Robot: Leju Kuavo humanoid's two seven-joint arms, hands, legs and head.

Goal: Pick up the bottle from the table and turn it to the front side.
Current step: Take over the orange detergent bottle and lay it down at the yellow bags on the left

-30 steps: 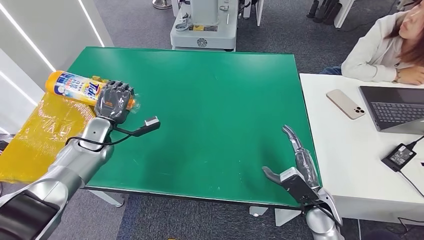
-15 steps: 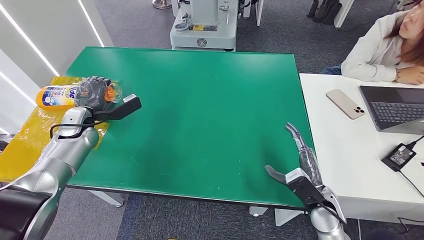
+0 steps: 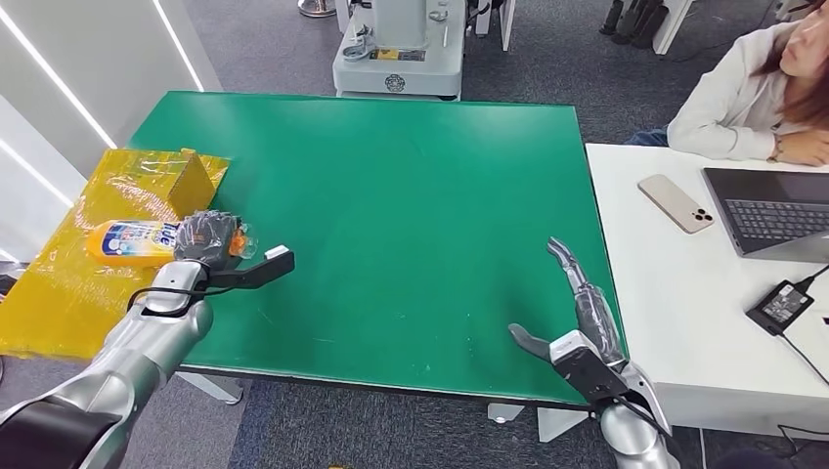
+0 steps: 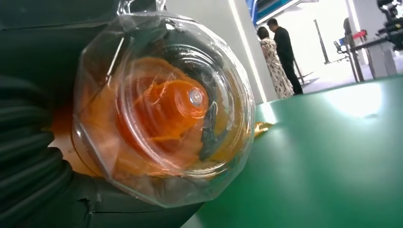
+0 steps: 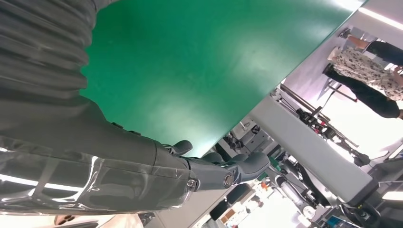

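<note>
An orange bottle (image 3: 132, 239) with a blue and white label lies sideways at the left edge of the green table (image 3: 411, 195), over the yellow wrapped box. My left hand (image 3: 208, 237) grips it near the neck. The left wrist view looks straight at its clear cap and orange nozzle (image 4: 164, 109), with my dark fingers (image 4: 28, 156) beside it. My right hand (image 3: 582, 318) hovers open at the table's front right edge, fingers extended; in the right wrist view its fingers (image 5: 223, 171) stretch out over the green surface.
A yellow plastic-wrapped box (image 3: 88, 254) sits on the left part of the table. A white desk (image 3: 684, 303) on the right carries a phone (image 3: 675, 202), a laptop (image 3: 772, 210) and a power adapter (image 3: 782, 305). A seated person (image 3: 753, 88) is at far right. A grey machine (image 3: 396, 49) stands behind the table.
My left hand has carried the bottle down toward me along the table's left edge, lower over the yellow box. The right hand has barely moved.
</note>
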